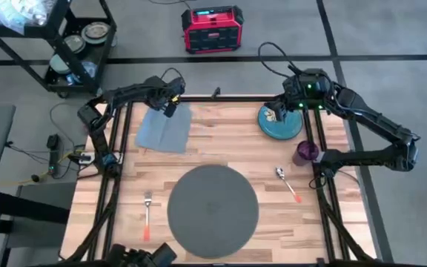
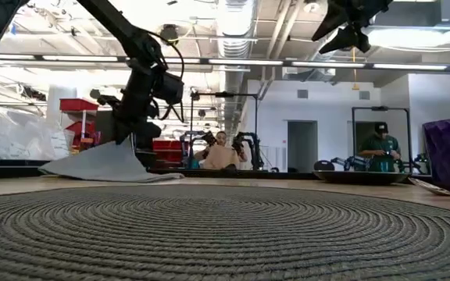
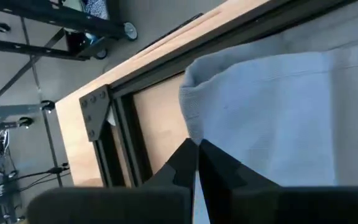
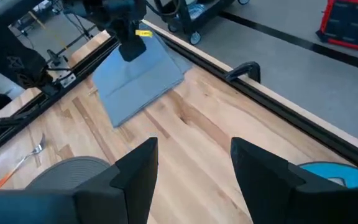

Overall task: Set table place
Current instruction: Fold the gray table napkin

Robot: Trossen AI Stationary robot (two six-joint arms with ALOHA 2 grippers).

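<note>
Gripping one upper corner of the grey cloth napkin [image 1: 166,127], the left gripper [image 1: 170,106] stood at the upper left of the high view, its fingers pinched together on the fabric. In the left wrist view the two dark fingers [image 3: 199,163] met on the cloth's edge, with the cloth bunched above them beside the black frame rail [image 3: 120,124]. The low view showed that corner drawn up off the table [image 1: 221,148] while the rest of the cloth lay flat on the wood.

The right gripper [image 1: 278,113] hung at the upper right of the high view, over the upper edge of the teal plate [image 1: 280,123]. Its fingers stood spread apart and held nothing, as the right wrist view confirmed. Whether it touched the plate could not be judged from these views.

The round dark grey placemat [image 1: 213,211] lay flat at the lower centre of the high view, bare on top, well apart from both grippers. A fork [image 1: 147,213] with an orange handle lay just beside its left edge. A spoon [image 1: 288,183], also orange-handled, lay near its upper right edge. A purple cup [image 1: 305,153] stood upright at the right side of the table, between the plate and the spoon.

Two people were visible in the room beyond the table in the low view.
</note>
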